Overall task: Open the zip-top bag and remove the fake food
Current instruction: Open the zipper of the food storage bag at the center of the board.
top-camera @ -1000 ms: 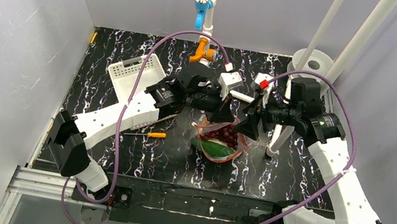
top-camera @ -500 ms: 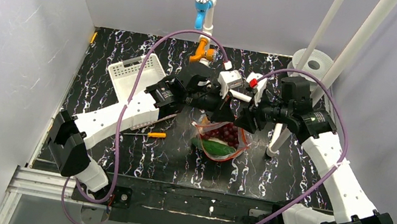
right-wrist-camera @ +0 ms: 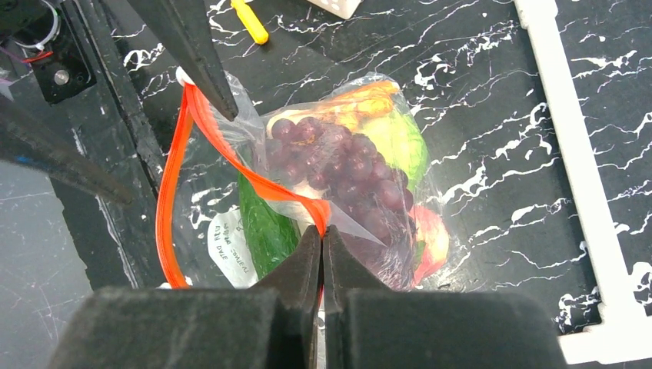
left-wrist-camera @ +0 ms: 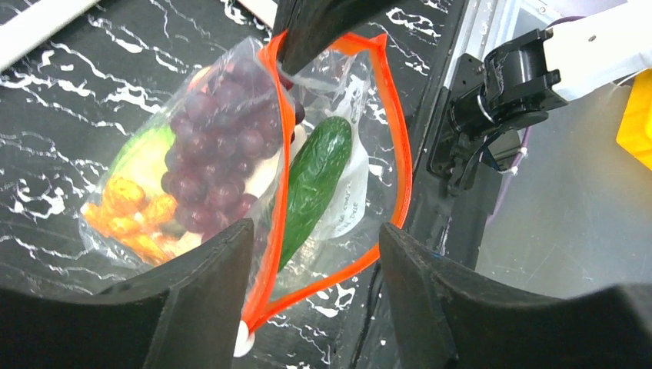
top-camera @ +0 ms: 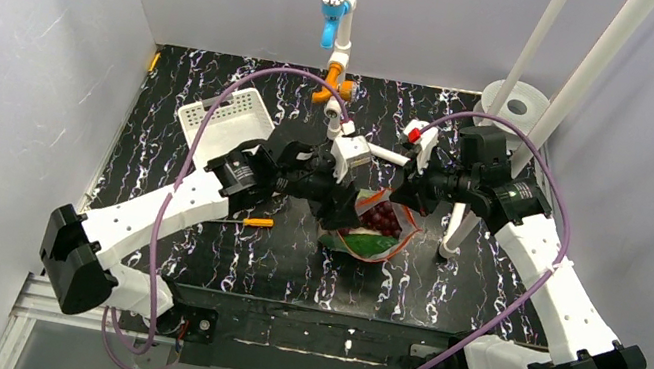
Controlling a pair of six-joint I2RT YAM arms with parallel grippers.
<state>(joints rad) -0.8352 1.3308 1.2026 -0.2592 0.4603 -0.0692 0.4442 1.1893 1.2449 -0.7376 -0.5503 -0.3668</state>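
The zip-top bag (top-camera: pixel 377 232) lies mid-table, its orange-red zip strip (left-wrist-camera: pixel 400 154) parted into a wide loop. Inside sits the fake food: a dark red grape bunch (left-wrist-camera: pixel 223 142), a green cucumber (left-wrist-camera: pixel 311 184), an orange piece (left-wrist-camera: pixel 127 204), a green vegetable (right-wrist-camera: pixel 400 138) and a peach (right-wrist-camera: pixel 434 238). My right gripper (right-wrist-camera: pixel 323 231) is shut on the far side of the zip strip. My left gripper (left-wrist-camera: pixel 315 238) stands open over the near end of the mouth. The strip runs beside its left finger (left-wrist-camera: pixel 207 292), with nothing pinched.
A white slotted basket (top-camera: pixel 227 121) stands at the back left. An orange-handled tool (top-camera: pixel 257 222) lies left of the bag. A white pole (top-camera: pixel 459 218) rises just right of the bag, and a pipe with a blue tap (top-camera: pixel 335 13) stands at the back.
My right gripper moved in onto the bag mouth and shut on the zip strip. My left gripper let go, opened and drew back toward the near left.
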